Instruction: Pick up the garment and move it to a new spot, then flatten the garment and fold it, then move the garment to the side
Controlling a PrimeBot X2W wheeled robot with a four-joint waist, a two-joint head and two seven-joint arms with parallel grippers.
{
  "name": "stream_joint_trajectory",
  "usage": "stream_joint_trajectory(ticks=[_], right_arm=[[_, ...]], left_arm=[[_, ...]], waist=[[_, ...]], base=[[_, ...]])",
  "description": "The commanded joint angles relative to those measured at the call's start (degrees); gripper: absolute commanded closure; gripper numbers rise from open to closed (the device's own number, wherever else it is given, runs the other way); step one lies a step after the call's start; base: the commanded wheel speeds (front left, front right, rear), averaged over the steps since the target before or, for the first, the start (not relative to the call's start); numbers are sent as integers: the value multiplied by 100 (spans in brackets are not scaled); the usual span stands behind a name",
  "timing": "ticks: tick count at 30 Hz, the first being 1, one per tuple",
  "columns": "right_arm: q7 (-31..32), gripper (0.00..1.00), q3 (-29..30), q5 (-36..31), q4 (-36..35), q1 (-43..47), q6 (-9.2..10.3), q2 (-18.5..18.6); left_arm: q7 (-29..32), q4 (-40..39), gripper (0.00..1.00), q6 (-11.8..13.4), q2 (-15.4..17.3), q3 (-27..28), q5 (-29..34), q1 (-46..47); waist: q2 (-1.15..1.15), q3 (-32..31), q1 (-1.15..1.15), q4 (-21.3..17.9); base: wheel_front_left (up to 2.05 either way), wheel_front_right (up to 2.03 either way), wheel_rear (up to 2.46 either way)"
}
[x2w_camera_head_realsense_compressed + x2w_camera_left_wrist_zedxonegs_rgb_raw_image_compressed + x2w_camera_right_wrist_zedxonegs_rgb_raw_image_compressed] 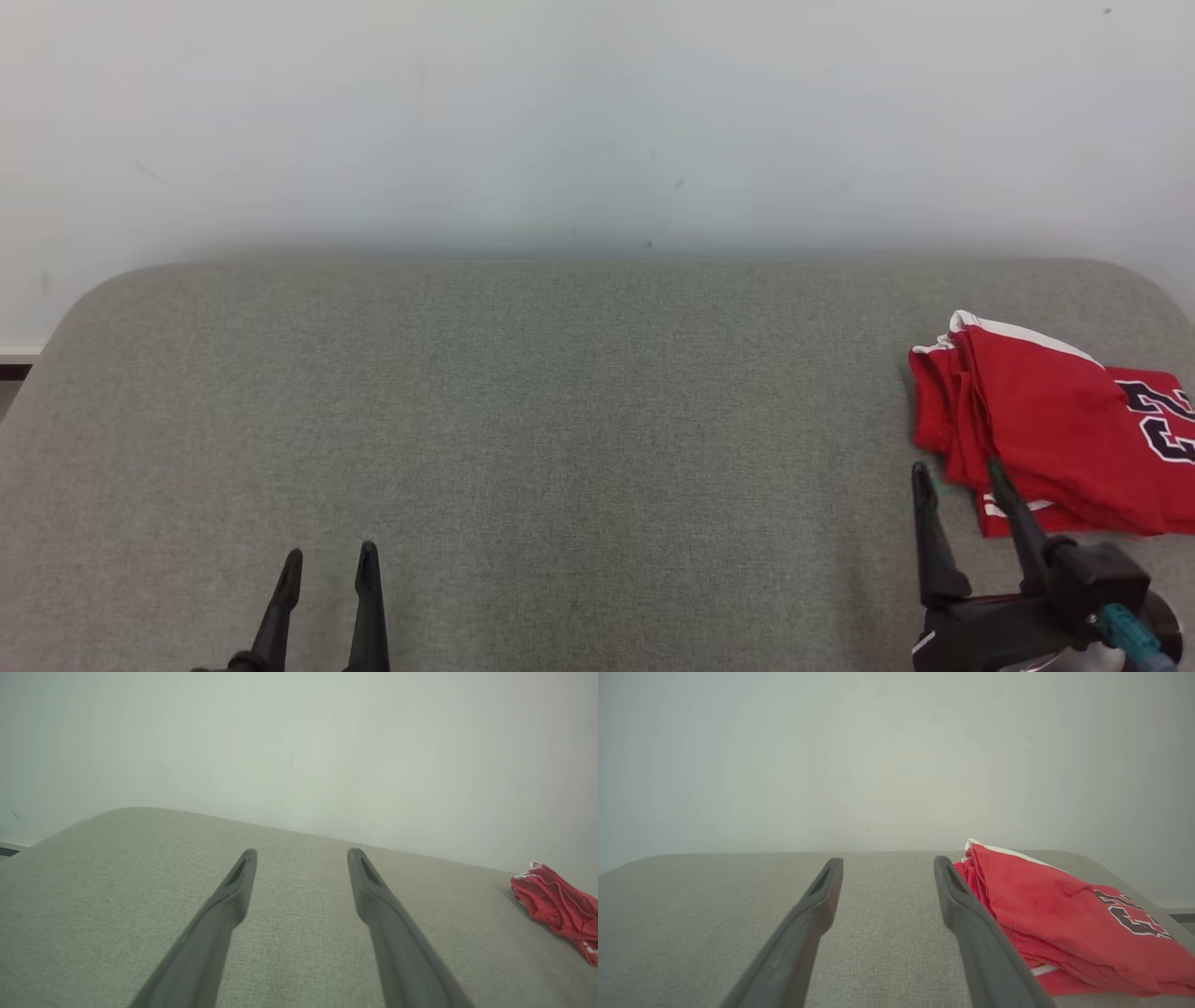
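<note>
At the right edge of the grey, fabric-covered counter (560, 420) with rounded corners lies the red sports garment (1036, 429). It has white trim and dark numerals outlined in white. It rests in a compact stack of folded layers, and its right portion runs past the border of the head view. A plain pale wall (560, 112) stands behind the counter.

Right hand (957, 465): positioned at the near-left corner of the garment. Both dark fingers are spread wide apart and grip nothing. In the head view, the right finger overlaps the garment's near-left edge. In the right wrist view, the right hand (888, 859) shows bare counter fabric between its fingers, and the garment (1045, 914) lies just beside the outer face of the right finger. There is no contact between that finger and the cloth.

Left hand (330, 551): positioned at the near-left area of the counter, well apart from the garment. In the left wrist view, the left hand (302, 851) has both fingers spread wide above bare counter fabric and holds nothing. The garment (556, 900) appears at the far right of that view.
</note>
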State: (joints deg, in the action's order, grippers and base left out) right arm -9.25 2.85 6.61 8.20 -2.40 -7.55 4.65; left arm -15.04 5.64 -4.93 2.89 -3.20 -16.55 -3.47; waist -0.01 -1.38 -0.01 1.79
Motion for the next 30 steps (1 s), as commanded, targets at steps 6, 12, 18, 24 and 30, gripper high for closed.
stream_joint_trajectory(ticks=[6,12,18,24,30], right_arm=[[-94,0,-123,-84,139,138,13,-134],[-79,0,-160,-160,139,88,13,-161],[-62,0,-161,-213,121,79,13,-174],[-72,0,-200,-182,154,71,13,-179],[-33,100,-209,-163,259,148,0,-171]], left_arm=[[-11,-25,0,47,0,34,52,-144],[-11,-42,0,43,0,97,51,-120],[-11,-53,0,79,-1,67,-9,-122],[-11,-82,0,96,-1,34,-17,-137],[4,18,100,89,-5,-5,-21,-126]], waist=[[1,41,1,-75],[1,85,1,-78],[1,104,1,-64],[1,116,1,-70],[1,120,1,-84]], base=[[0,0,0],[0,0,0],[0,0,0],[0,0,0],[0,0,0]])
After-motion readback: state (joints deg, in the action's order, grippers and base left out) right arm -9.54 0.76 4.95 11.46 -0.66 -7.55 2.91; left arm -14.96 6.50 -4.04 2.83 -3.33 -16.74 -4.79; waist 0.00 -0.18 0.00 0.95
